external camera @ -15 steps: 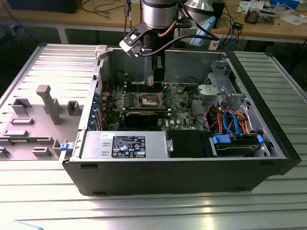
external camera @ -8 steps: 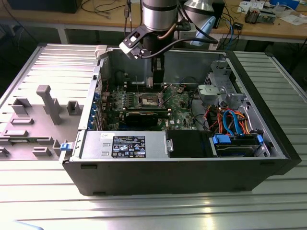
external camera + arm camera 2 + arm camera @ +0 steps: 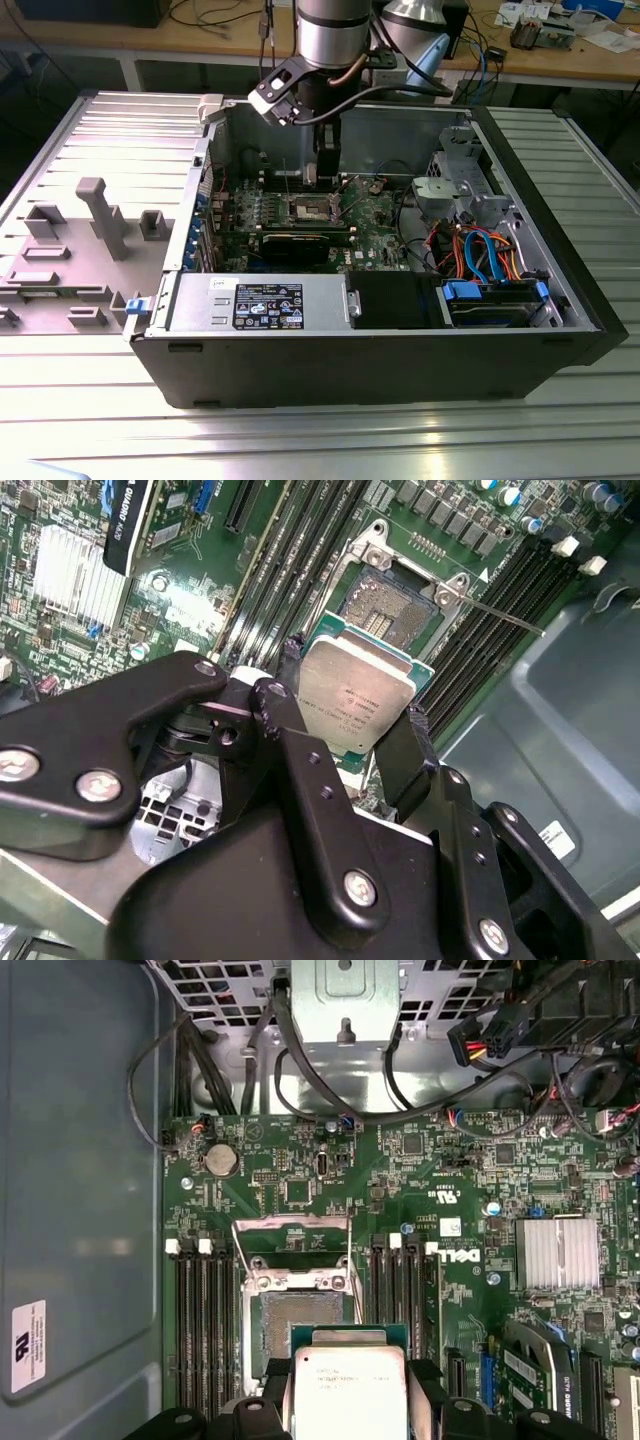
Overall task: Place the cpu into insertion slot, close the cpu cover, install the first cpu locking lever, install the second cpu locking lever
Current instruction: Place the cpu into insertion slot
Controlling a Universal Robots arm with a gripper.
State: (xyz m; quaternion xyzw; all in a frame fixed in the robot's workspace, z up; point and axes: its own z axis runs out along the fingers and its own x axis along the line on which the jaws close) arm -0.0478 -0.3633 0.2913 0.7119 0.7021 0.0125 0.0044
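Observation:
My gripper (image 3: pixel 352 725) is shut on the cpu (image 3: pixel 355 700), a thin square chip with a silvery top on a green edge, held by two opposite sides between black fingers (image 3: pixel 278 708). In both wrist views the chip hangs just above and to one side of the insertion slot (image 3: pixel 385 605), whose dark pin field lies bare. The cpu (image 3: pixel 348 1392) overlaps the near edge of the slot (image 3: pixel 285 1328). The cpu cover (image 3: pixel 292 1232) stands swung open beyond the slot. In the exterior view the gripper (image 3: pixel 322 178) reaches down into the open case over the slot (image 3: pixel 310 208).
Long black memory slots (image 3: pixel 200 1320) flank the socket on both sides. A thin metal lever (image 3: pixel 500 615) sticks out beside it. A finned heatsink (image 3: pixel 558 1252), the black graphics card (image 3: pixel 300 245), the power supply (image 3: pixel 262 302) and cabled drive bays (image 3: pixel 480 250) crowd the case.

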